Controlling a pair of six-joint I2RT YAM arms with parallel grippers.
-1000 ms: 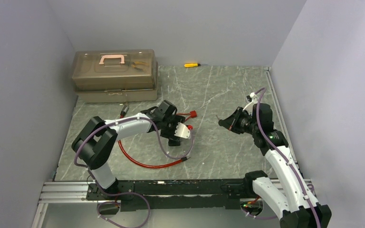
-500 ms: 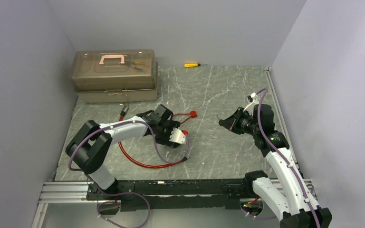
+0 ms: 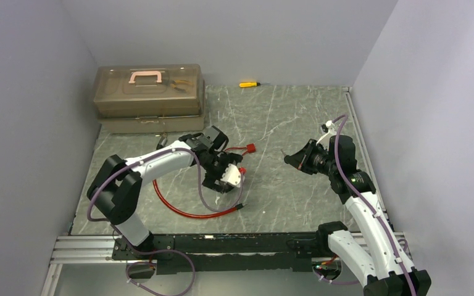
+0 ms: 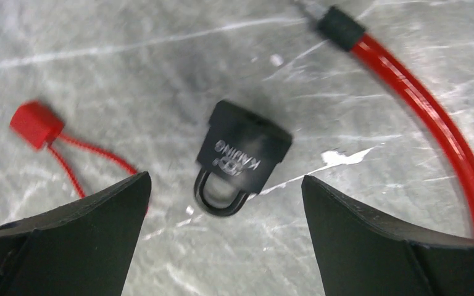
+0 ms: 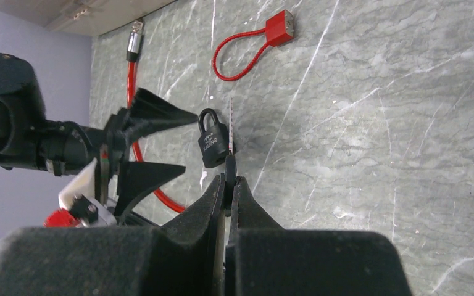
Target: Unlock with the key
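A black padlock (image 4: 242, 153) lies flat on the grey marble table, shackle toward the left wrist camera. It also shows in the right wrist view (image 5: 213, 143). My left gripper (image 4: 223, 182) is open, its fingers either side of the padlock and just short of it, not touching. In the top view the left gripper (image 3: 223, 171) hovers over that spot and hides the padlock. My right gripper (image 5: 229, 180) is shut on the key (image 5: 230, 126), whose thin blade points toward the padlock from some way off. The right gripper (image 3: 291, 159) is right of centre.
A small red cable tie lock (image 3: 250, 148) lies just beyond the left gripper. A thick red cable (image 3: 185, 213) loops on the table around it. A brown toolbox (image 3: 150, 97) stands at the back left and a yellow screwdriver (image 3: 249, 84) by the back wall.
My left arm has shifted its elbow and turned its wrist, while its gripper stays open over the padlock. The right arm with the key has barely moved.
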